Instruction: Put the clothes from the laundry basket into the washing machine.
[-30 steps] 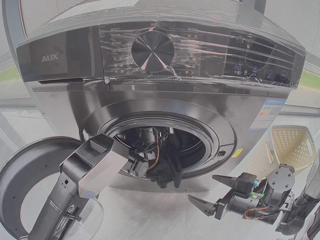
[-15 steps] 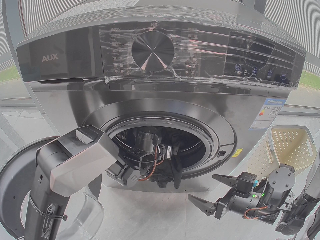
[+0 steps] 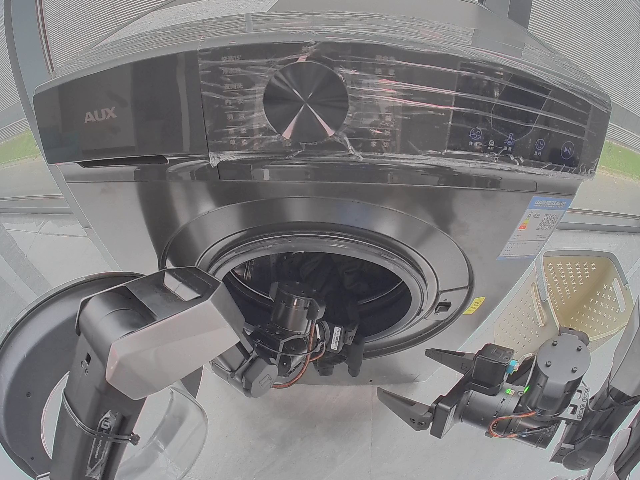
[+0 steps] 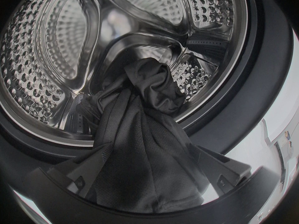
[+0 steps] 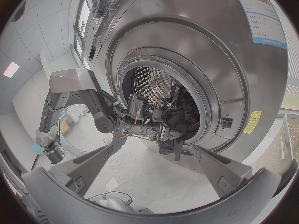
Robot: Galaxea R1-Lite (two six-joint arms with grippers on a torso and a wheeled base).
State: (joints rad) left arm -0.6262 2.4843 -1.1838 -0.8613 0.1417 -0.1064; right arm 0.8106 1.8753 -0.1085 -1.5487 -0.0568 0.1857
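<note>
In the left wrist view the black garment [image 4: 146, 159] is draping across the left gripper [image 4: 151, 148], covering the inner faces of its spread fingers [image 4: 78, 175] and part of the drum [image 4: 62, 47] floor. Its lower end is passing behind the gripper housing. In the head view the laundry basket [image 3: 581, 256] is sitting just inside the right edge, with its lower part lying behind the right arm [image 3: 567, 368]. The washing machine door [image 3: 33, 348] is being cut off at the left edge. The control panel [image 3: 400, 101] print is showing too small to tell.

A pale glossy floor [image 3: 300, 428] is being shown beneath the right gripper [image 3: 404, 373], and ribbed white panelling [image 3: 133, 8] is being shown far above it.
</note>
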